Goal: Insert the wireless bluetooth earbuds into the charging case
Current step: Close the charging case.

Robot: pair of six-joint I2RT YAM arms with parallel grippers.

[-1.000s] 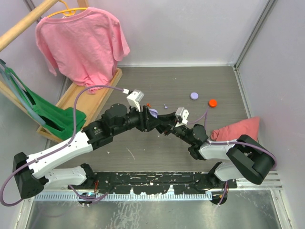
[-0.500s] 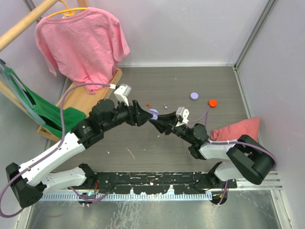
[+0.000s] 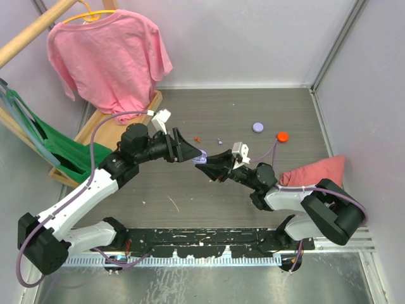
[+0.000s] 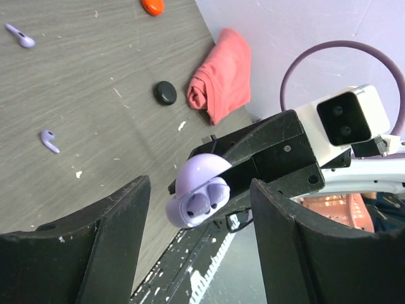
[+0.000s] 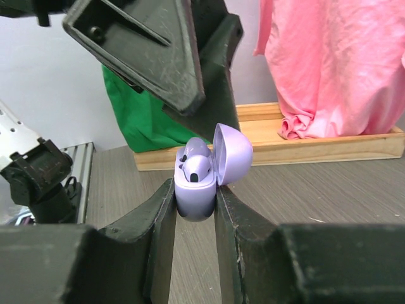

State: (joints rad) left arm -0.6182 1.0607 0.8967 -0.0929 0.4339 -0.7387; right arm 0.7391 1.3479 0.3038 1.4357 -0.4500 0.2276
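Observation:
The charging case point(image 5: 193, 199) I see is lilac, not black. Its lid stands open, and two lilac earbuds point(image 5: 197, 166) sit in its wells. My right gripper point(image 5: 195, 196) is shut on the case body and holds it above the table. It also shows in the top view point(image 3: 201, 157). My left gripper point(image 4: 199, 190) is open, its fingers either side of the case point(image 4: 190, 183) without touching. No tiny black comma-shaped pieces are in view. A small round black puck point(image 4: 166, 92) lies on the table.
Two loose lilac earbud-shaped pieces point(image 4: 49, 140) point(image 4: 25, 39) lie on the table. A lilac disc point(image 3: 258, 127) and an orange disc point(image 3: 282, 135) sit far right. A pink cloth point(image 3: 316, 171) lies right. A wooden tray point(image 3: 111, 130) with a green cloth stands left.
My left gripper has drawn back slightly to the left, still at the case, and its fingers now stand wider apart. The right gripper still holds the case in about the same place.

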